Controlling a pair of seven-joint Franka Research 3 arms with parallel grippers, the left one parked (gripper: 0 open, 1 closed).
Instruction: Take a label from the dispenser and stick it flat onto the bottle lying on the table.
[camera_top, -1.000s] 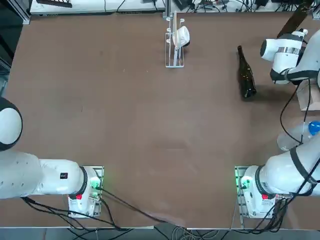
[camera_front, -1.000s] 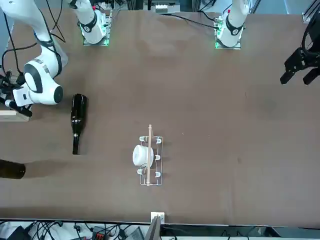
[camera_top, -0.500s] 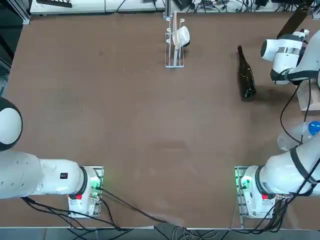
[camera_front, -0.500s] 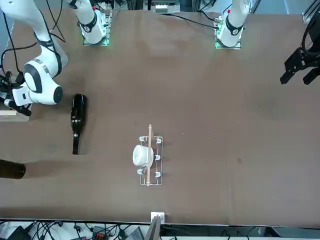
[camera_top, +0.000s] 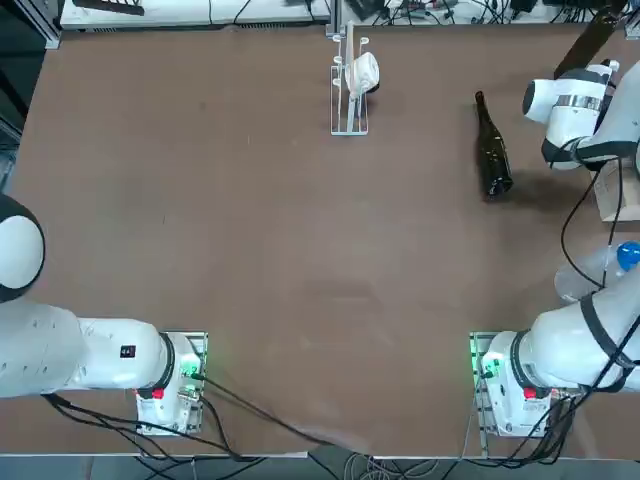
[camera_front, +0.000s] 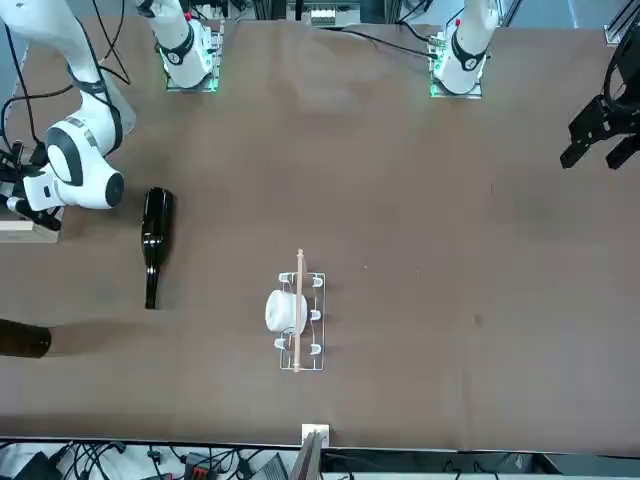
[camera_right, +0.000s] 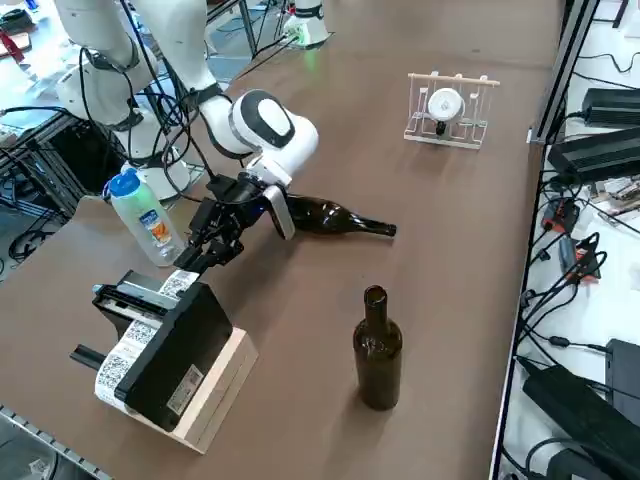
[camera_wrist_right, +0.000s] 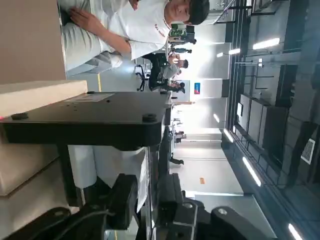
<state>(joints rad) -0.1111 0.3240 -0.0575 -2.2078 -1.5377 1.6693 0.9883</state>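
Note:
The dark bottle (camera_top: 492, 150) (camera_front: 153, 240) (camera_right: 325, 216) lies on its side at the table's far right. My right gripper (camera_right: 200, 258) (camera_wrist_right: 147, 192) is low beside it, near the table's right edge, at the mouth of a black box dispenser (camera_right: 165, 350) (camera_wrist_right: 90, 117) on a wooden block (camera_top: 618, 192). A white printed label strip (camera_right: 178, 284) (camera_wrist_right: 146, 175) comes out of the box. In the wrist view the strip's edge runs between my two fingers, which stand narrowly open around it. A white wire rack with a white cup (camera_top: 349, 85) (camera_right: 447, 108) stands at the far middle.
A second dark bottle (camera_right: 378, 348) (camera_front: 20, 340) stands upright near the table's far right corner. A clear plastic bottle with a blue cap (camera_right: 145, 215) (camera_top: 610, 262) stands by the right edge. A seated person (camera_wrist_right: 130, 22) shows beyond the table.
The right arm's elbow has barely moved. The bottle and the wire rack have not moved.

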